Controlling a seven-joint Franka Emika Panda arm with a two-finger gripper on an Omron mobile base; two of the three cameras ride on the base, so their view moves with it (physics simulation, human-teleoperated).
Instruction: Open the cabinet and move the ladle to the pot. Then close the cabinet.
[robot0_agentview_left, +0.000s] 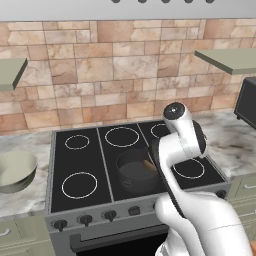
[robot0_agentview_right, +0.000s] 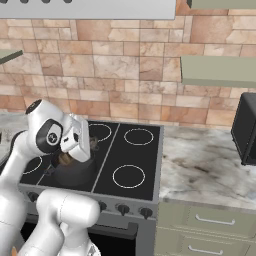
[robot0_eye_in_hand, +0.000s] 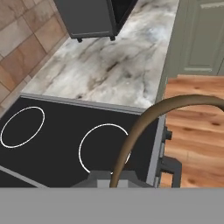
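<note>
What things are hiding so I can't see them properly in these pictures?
- Pot: left base view, its right side is behind the white arm.
- Ladle: hand view, its scoop is cut off at the bottom edge; only a brown bit peeks out in the left base view.
- Bowl: left base view, cut off by the left edge.

I am seeing a black glass cooktop (robot0_agentview_left: 85, 160) with white burner rings sitting in the marbled grey desk (robot0_agentview_right: 205, 165), a pale grey-green bowl (robot0_agentview_left: 15, 171) resting left of it, and a black boxy appliance (robot0_agentview_right: 246, 130) standing right.
</note>
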